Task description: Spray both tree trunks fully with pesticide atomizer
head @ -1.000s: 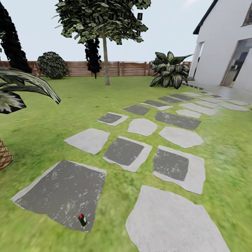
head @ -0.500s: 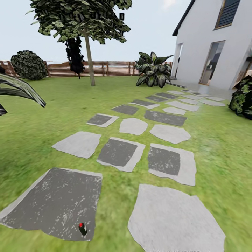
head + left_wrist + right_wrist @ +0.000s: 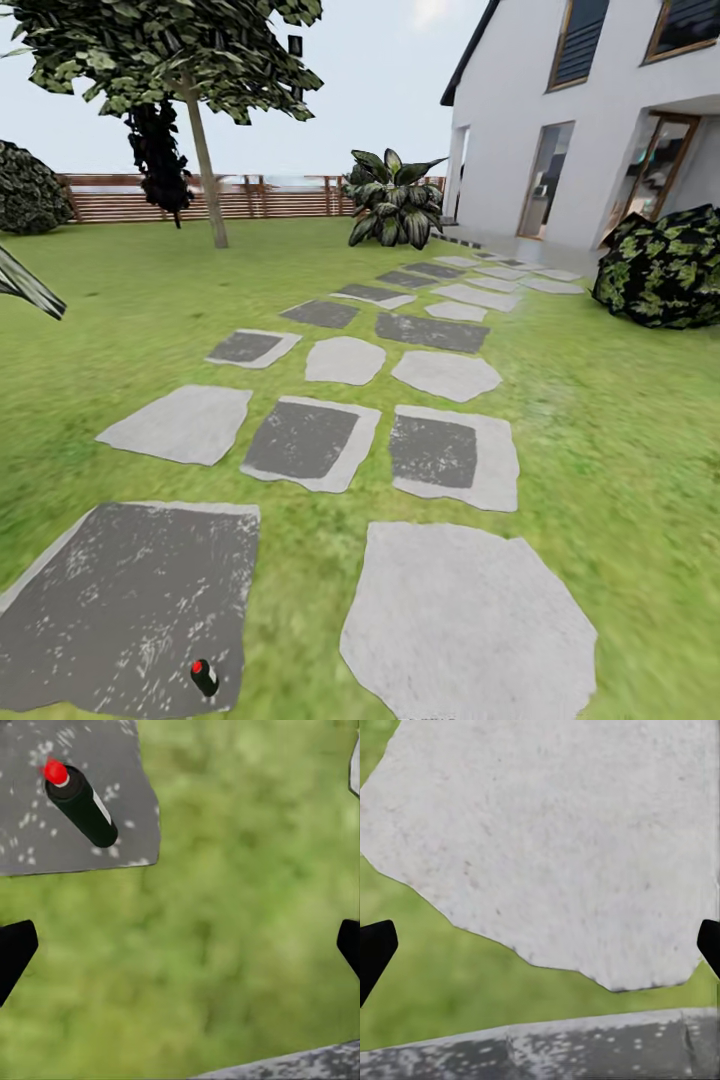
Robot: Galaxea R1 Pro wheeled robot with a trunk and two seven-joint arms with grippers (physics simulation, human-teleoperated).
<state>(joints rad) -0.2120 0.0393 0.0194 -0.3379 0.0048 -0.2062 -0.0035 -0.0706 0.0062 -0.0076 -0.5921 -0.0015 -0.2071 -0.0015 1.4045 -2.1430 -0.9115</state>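
Observation:
The pesticide atomizer [image 3: 204, 677], a small dark bottle with a red top, stands upright on a dark grey floor slab [image 3: 120, 600], near the slab's right corner, low in the head view. In the left wrist view the atomizer [image 3: 81, 804] stands off to one side of my left gripper [image 3: 180, 949], which hangs open over grass with nothing between its fingers. My right gripper [image 3: 540, 949] is open above a pale slab [image 3: 555, 832] and holds nothing. A tree [image 3: 205, 180] with a bare, leaning trunk and foliage high up stands far back on the lawn.
Grey stone slabs [image 3: 440, 455] run through the grass toward a white house [image 3: 560, 130]. A dark bush [image 3: 665, 265] sits at the right and a broad-leaved plant [image 3: 395, 205] by the house. A slatted wooden fence [image 3: 270, 200] closes the back.
The whole head view has swung to the right, so the camera moved: more of the house and a bush came into view. The atomizer still stands on the same slab.

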